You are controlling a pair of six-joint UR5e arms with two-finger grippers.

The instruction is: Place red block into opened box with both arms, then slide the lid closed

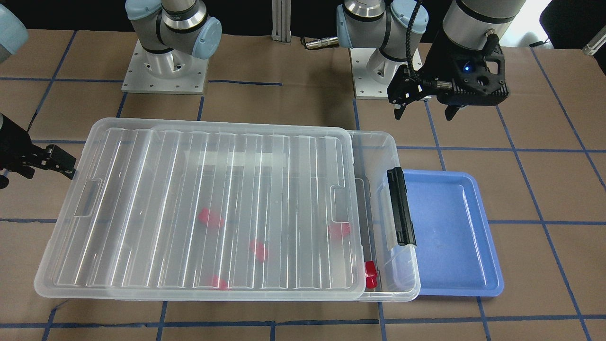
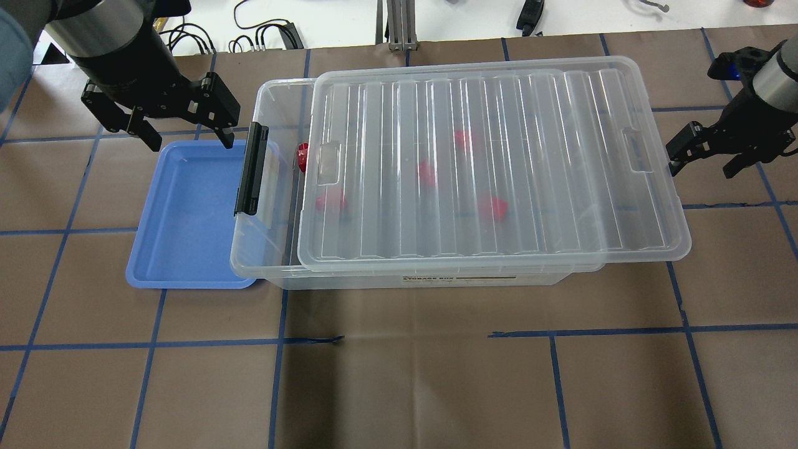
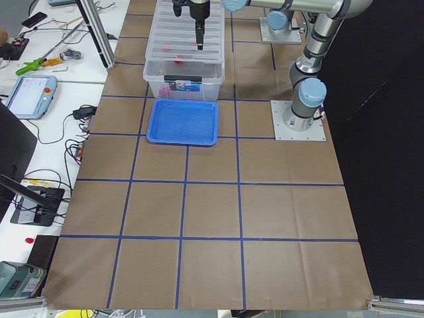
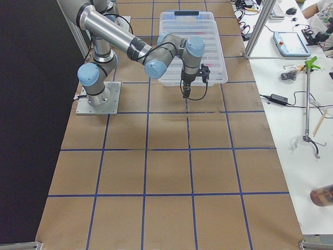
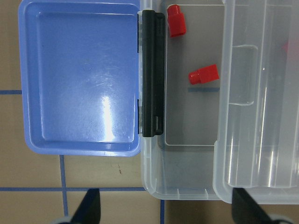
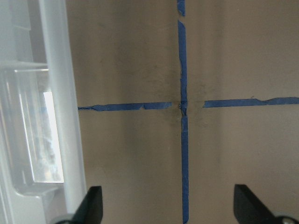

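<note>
The left claw (image 5: 168, 210) comes nearest the lens. Its two black fingertips are spread wide at the bottom of the left wrist view with nothing between them, and it hangs above the latch end of the box (image 5: 154, 189). Below it a red block (image 5: 176, 21) lies on the box floor in the uncovered strip, near a corner and just beside the black latch bar (image 5: 152, 70). A second red block (image 5: 204, 74) lies further along that strip, close to the lid's tab. Three more red blocks (image 2: 427, 171) show blurred through the lid (image 2: 530, 125) around the box's middle.

The lid rests on the box but is offset away from the latch. This leaves a narrow strip open at the latch end, and the lid overhangs the opposite short end. The blue tray (image 2: 187, 218) sits against the box's latch end.

The right claw (image 2: 701, 163) is low beside the overhanging lid edge, fingers apart and empty. One fingertip is just beside the lid's rim; whether it touches cannot be judged. Bare counter (image 2: 405, 374) lies open along the box's long sides and beyond the right claw.
</note>
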